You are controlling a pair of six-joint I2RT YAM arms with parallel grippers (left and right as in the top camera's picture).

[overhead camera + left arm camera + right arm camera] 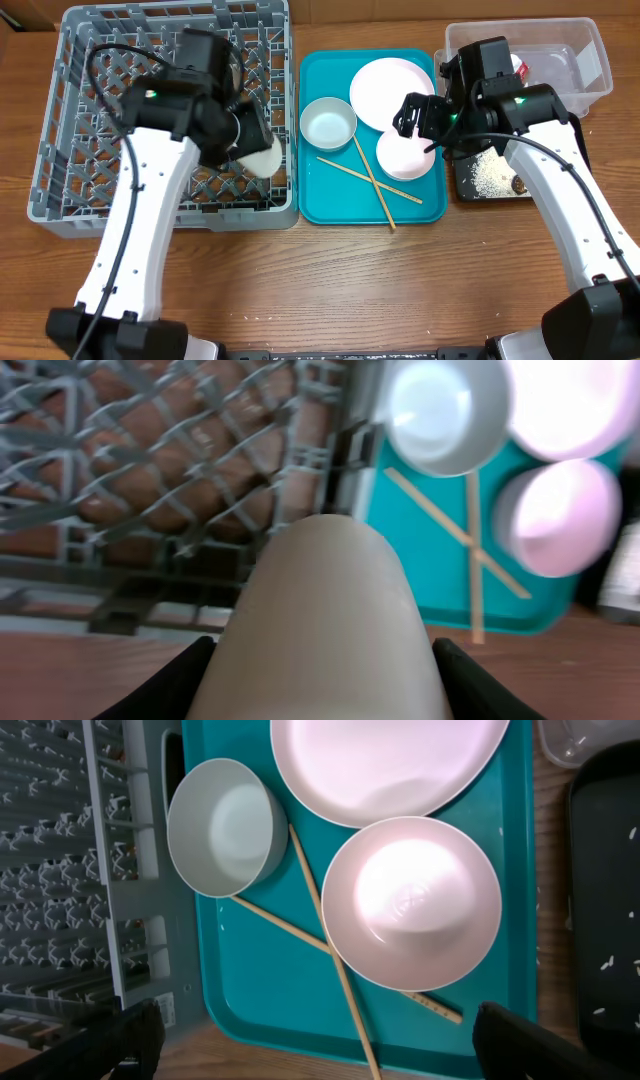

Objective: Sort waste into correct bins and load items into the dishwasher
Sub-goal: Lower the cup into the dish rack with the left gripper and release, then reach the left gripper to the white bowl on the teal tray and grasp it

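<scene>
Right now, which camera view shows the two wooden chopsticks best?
The right wrist view: the chopsticks lie crossed on the teal tray, close and sharp, though the white bowl hides part of one. The overhead view shows both whole but small. The left wrist view shows them blurred.

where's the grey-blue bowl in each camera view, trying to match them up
Overhead: the grey-blue bowl sits at the left side of the teal tray, next to the grey rack.
Left wrist: top of the picture, right of centre.
Right wrist: upper left, on the tray beside the rack.
Shared landmark: the crossed chopsticks, close to the bowl in all three views.
</scene>
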